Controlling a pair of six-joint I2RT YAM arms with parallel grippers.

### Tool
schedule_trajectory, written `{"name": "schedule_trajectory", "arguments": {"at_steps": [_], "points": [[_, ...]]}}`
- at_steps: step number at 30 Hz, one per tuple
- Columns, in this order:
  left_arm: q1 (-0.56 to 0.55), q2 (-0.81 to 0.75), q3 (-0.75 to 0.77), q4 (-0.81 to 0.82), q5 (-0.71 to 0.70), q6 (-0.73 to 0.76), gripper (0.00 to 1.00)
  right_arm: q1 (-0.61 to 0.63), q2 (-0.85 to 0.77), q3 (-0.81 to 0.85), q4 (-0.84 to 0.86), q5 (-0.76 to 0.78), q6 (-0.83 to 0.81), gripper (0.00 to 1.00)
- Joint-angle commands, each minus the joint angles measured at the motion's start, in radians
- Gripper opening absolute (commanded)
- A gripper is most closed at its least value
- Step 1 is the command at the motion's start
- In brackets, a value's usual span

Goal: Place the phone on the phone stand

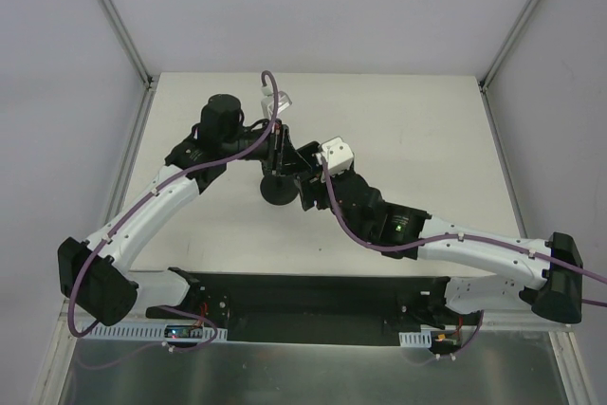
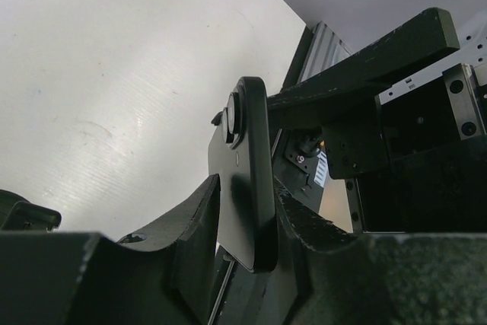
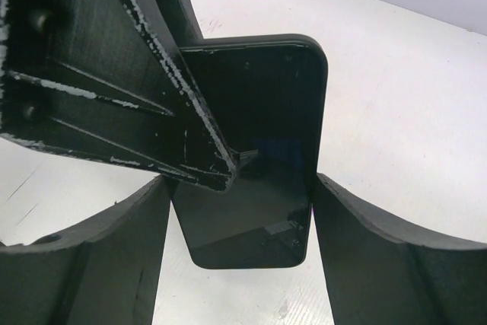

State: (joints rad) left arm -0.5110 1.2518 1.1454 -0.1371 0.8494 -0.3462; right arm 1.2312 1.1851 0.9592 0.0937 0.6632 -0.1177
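Note:
The black phone (image 3: 266, 104) hangs upright above the white table, held by my right gripper. My right gripper (image 3: 242, 186) spans its width, one finger pressed on each long edge. In the left wrist view the phone (image 2: 240, 150) shows edge-on, and my left gripper (image 2: 247, 188) is closing on its two flat faces. One left finger (image 3: 137, 81) crosses the screen in the right wrist view. In the top view both grippers (image 1: 275, 154) (image 1: 302, 166) meet mid-table, just above the phone stand (image 1: 278, 193), of which only the round black base shows.
White enclosure walls with metal corner posts (image 1: 119, 26) ring the table (image 1: 417, 130). Purple cables (image 1: 270, 92) loop over both arms. The arm bases stand on the black strip (image 1: 303, 305) at the near edge.

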Motion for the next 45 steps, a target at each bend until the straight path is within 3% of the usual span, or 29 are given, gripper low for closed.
{"name": "schedule_trajectory", "arguments": {"at_steps": [1,4,9,10,11,13,15,16,17,18,20,23,25,31,34,37,45], "points": [[-0.006,-0.032,0.019,0.01,-0.035,0.039,0.27,0.007,-0.025,0.056,0.092,-0.02,0.01,0.01],[-0.006,-0.043,0.014,0.008,-0.061,0.044,0.27,0.007,-0.021,0.052,0.09,-0.025,0.015,0.01],[-0.006,-0.057,0.014,0.008,-0.078,0.049,0.16,0.005,-0.021,0.044,0.092,-0.03,0.021,0.01],[-0.007,-0.06,0.014,0.01,-0.078,0.052,0.13,0.007,-0.022,0.042,0.093,-0.03,0.021,0.01],[-0.006,-0.066,0.013,0.008,-0.079,0.053,0.0,0.005,-0.022,0.041,0.092,-0.031,0.026,0.01],[-0.006,-0.075,0.007,0.01,-0.12,0.059,0.0,0.005,-0.022,0.044,0.084,-0.051,0.029,0.01],[-0.004,-0.107,-0.009,0.005,-0.202,0.067,0.0,0.005,-0.027,0.041,0.068,-0.074,0.023,0.32],[-0.006,-0.123,-0.019,0.002,-0.307,0.075,0.0,0.005,-0.025,0.041,0.055,-0.076,0.013,0.46],[-0.004,-0.156,-0.032,-0.002,-0.35,0.082,0.0,0.004,-0.024,0.047,0.031,-0.068,0.01,0.76],[-0.006,-0.175,-0.036,-0.005,-0.381,0.102,0.0,0.004,-0.024,0.053,-0.018,-0.044,0.004,0.89],[-0.006,-0.222,-0.05,-0.004,-0.447,0.121,0.0,0.002,-0.042,0.05,-0.052,-0.024,-0.002,1.0],[-0.004,-0.27,-0.056,-0.007,-0.509,0.139,0.0,-0.022,-0.091,0.007,-0.061,-0.001,-0.002,0.96],[-0.004,-0.29,-0.061,-0.006,-0.526,0.154,0.0,-0.099,-0.107,-0.004,-0.078,-0.075,0.027,0.96],[-0.006,-0.31,-0.012,-0.064,-0.533,0.19,0.0,-0.366,-0.055,0.117,-0.284,-0.485,0.187,0.98],[-0.006,-0.331,0.013,-0.091,-0.407,0.252,0.0,-0.404,0.004,0.157,-0.328,-0.655,0.165,0.98],[-0.004,-0.39,-0.01,-0.102,-0.29,0.337,0.0,-0.406,0.057,0.185,-0.331,-0.743,0.128,0.89],[-0.006,-0.532,-0.076,-0.116,-0.467,0.446,0.0,-0.4,0.26,0.32,-0.331,-0.733,0.181,0.63]]}}
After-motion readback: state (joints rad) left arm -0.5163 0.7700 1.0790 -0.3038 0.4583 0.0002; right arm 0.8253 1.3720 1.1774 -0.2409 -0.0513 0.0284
